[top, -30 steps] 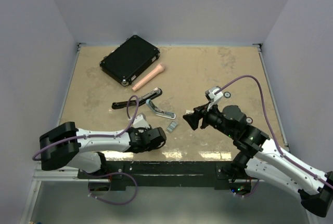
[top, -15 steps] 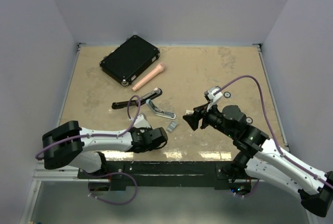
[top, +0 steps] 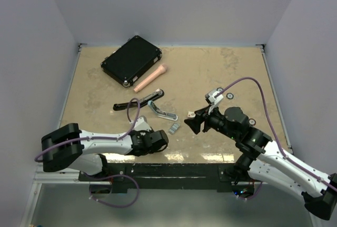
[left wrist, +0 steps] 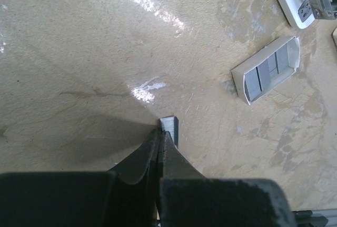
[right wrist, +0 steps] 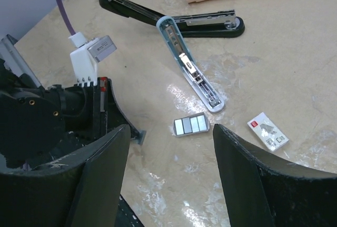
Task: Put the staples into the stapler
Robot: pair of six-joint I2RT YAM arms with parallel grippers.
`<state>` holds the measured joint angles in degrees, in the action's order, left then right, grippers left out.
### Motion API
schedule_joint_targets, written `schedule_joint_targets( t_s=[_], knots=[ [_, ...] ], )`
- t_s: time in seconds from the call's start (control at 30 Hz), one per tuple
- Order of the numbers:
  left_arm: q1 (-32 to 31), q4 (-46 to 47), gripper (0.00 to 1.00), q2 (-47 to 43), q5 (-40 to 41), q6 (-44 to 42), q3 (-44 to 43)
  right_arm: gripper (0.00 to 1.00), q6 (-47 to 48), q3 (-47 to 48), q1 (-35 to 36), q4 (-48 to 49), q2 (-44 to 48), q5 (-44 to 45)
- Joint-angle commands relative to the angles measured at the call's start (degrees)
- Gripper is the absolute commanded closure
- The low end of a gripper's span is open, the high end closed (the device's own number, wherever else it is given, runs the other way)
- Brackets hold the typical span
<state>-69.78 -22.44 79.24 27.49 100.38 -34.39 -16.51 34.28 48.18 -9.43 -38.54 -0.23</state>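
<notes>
**Left gripper pinched on the staples at the near edge; right gripper wide and empty**

On your left, the left gripper (left wrist: 160,138) sits low over the table (top: 237,74) near its front edge. Its jaws are closed together on the staples (left wrist: 170,125), a tiny grey block poking out past the fingertips. You cannot tell whether the block is lifted off the surface.

Behind it, at the far left corner, lies a black case (top: 131,60), with a pink cylinder (top: 150,78) just beside it. A black stapler (top: 138,102) lies swung open nearer the middle.

The pale blue stapler (right wrist: 192,71) lies open beside it, channel up. Just right of your left gripper sits a small white tray (left wrist: 267,69) of grey strips, then a white card (right wrist: 267,130).

On your right, the right gripper (right wrist: 171,148) hovers with its jaws wide, holding nothing.
</notes>
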Motion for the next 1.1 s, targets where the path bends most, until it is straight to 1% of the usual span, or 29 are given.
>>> schedule_joint_targets(
  t_s=[0.0, 0.13, 0.23, 0.27, 0.4, 0.5, 0.53, 0.57, 0.63, 0.67, 0.73, 0.83, 0.9, 1.0, 1.07],
  knots=[
    [-0.4, 4.0, 1.0, -2.4, 0.1, 1.2, 4.5, 0.31, 1.4, -0.5, -0.3, 2.8, 0.1, -4.3],
    [-0.4, 9.4, 1.0, -5.3, 0.6, -0.1, 7.8, 0.31, 1.4, -1.1, -0.2, 4.1, -1.0, -7.6],
    [-0.4, 14.4, 1.0, -8.6, 2.6, -3.0, 10.4, 0.31, 1.5, -1.7, -0.2, 5.7, -2.4, -10.4],
    [-0.4, 18.2, 1.0, -10.8, 3.8, -5.4, 12.2, 0.31, 1.1, -1.8, -0.2, 6.4, -2.9, -11.8],
    [-0.3, 26.2, 1.0, -16.3, 6.3, -6.6, 17.8, 0.31, 1.3, -0.6, -0.3, 6.9, -7.1, -14.4],
    [-0.2, 33.8, 1.0, -20.7, 7.2, -10.8, 22.3, 0.3, 0.3, -0.5, -0.5, 8.6, -9.0, -17.1],
    [-0.1, 35.9, 1.0, -21.8, 7.8, -13.1, 23.5, 0.3, -0.3, -1.0, -0.5, 10.6, -10.4, -18.5],
    [-0.1, 39.8, 1.0, -23.7, 8.1, -13.9, 25.7, 0.3, -0.6, -1.4, -0.7, 11.6, -11.0, -19.6],
    [0.0, 44.4, 1.0, -25.4, 8.9, -15.3, 28.1, 0.3, -2.1, -3.0, -1.3, 13.7, -12.9, -23.5],
    [0.1, 48.7, 1.0, -26.8, 9.0, -16.7, 30.2, 0.3, -2.6, -3.5, -1.7, 16.3, -13.5, -25.1],
    [0.1, 50.9, 1.0, -27.6, 8.9, -17.4, 31.5, 0.3, -4.5, -4.7, -2.5, 18.6, -15.5, -28.2],
    [0.3, 46.1, 1.0, -27.0, 8.2, -15.9, 30.0, 0.31, -4.5, -4.6, -3.3, 20.2, -17.8, -29.3],
    [0.3, 47.3, 1.0, -26.1, 7.2, -16.2, 30.4, 0.31, -4.1, -4.5, -3.3, 20.7, -19.7, -29.9],
    [0.3, 51.2, 1.0, -23.8, 5.8, -14.2, 32.3, 0.32, -2.9, -3.8, -3.3, 20.9, -23.6, -31.5],
    [0.3, 49.4, 1.0, -22.7, 5.5, -11.8, 31.9, 0.32, -2.2, -3.3, -3.3, 19.5, -25.7, -31.2]
  ],
)
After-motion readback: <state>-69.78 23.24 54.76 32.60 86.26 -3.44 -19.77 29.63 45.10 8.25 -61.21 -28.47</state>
